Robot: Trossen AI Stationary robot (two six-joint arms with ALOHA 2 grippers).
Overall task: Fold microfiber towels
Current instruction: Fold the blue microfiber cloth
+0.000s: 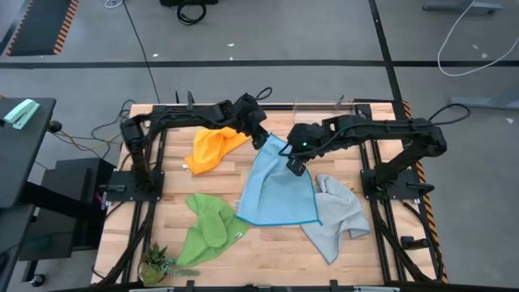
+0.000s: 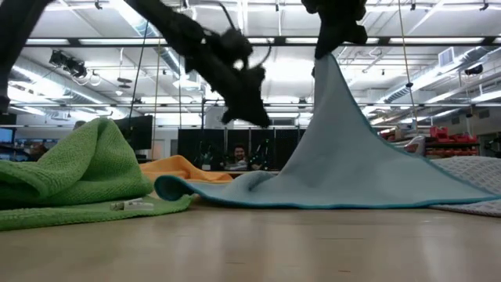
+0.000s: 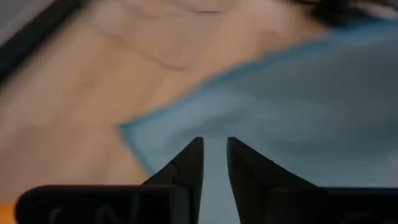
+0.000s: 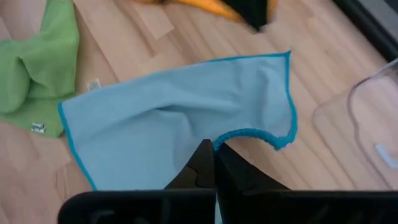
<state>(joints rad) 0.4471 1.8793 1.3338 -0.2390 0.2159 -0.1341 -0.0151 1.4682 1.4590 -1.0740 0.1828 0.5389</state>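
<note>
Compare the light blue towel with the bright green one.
The light blue microfiber towel lies mostly spread out, while the bright green microfiber towel is bunched in a heap. The right gripper pinches the blue one's edge and lifts it into a peak; nothing holds the green one. Both rest on the wooden table.
</note>
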